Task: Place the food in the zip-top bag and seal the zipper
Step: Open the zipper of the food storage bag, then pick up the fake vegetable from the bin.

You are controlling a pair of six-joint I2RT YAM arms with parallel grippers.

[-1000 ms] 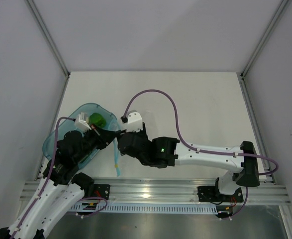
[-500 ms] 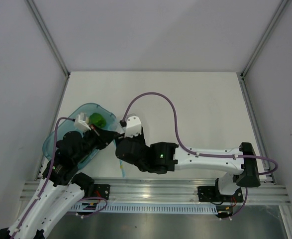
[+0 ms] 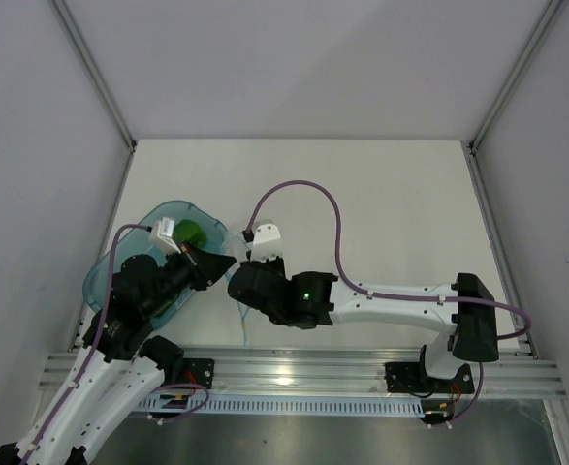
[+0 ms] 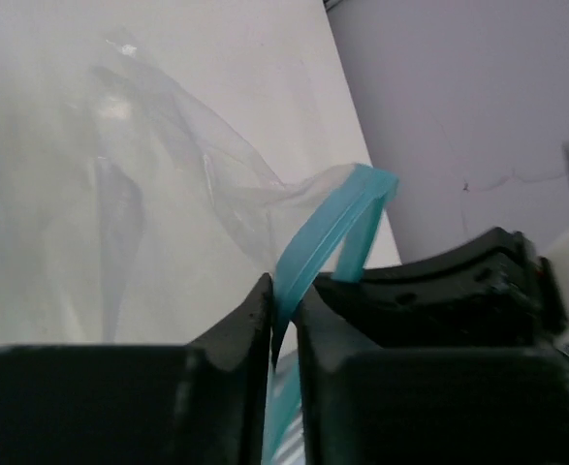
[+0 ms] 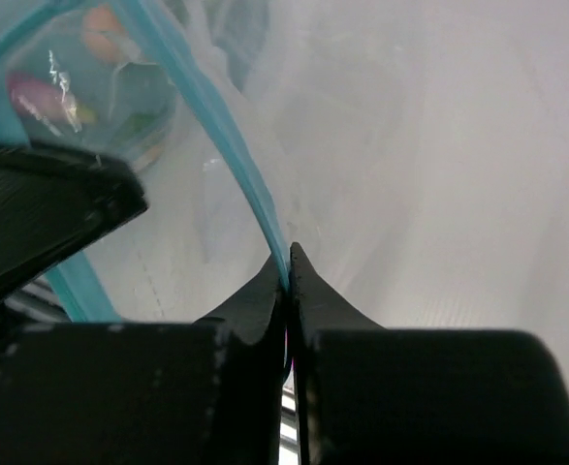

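Note:
The clear zip-top bag (image 4: 168,126) hangs crumpled between both grippers, mostly hidden under the arms in the top view. Its teal zipper (image 4: 332,223) runs between the fingers of my left gripper (image 4: 282,291), whose jaws stand a sliver apart. My right gripper (image 5: 287,257) is shut on the zipper (image 5: 216,116) a little further along. Pink and orange food (image 5: 42,97) shows blurred through the plastic. A green food piece (image 3: 189,232) lies in the blue tray. From above, the left gripper (image 3: 224,263) and right gripper (image 3: 237,281) meet tip to tip.
The translucent blue oval tray (image 3: 173,205) sits at the table's left edge, under my left arm. A loose end of the teal strip (image 3: 243,327) hangs toward the metal rail (image 3: 362,368) at the near edge. The right arm's purple cable (image 3: 303,189) arcs over the table's middle.
My right gripper has moved down and slightly right and closed on the zipper. The left gripper's jaws have parted slightly. The teal strip's end has shifted right.

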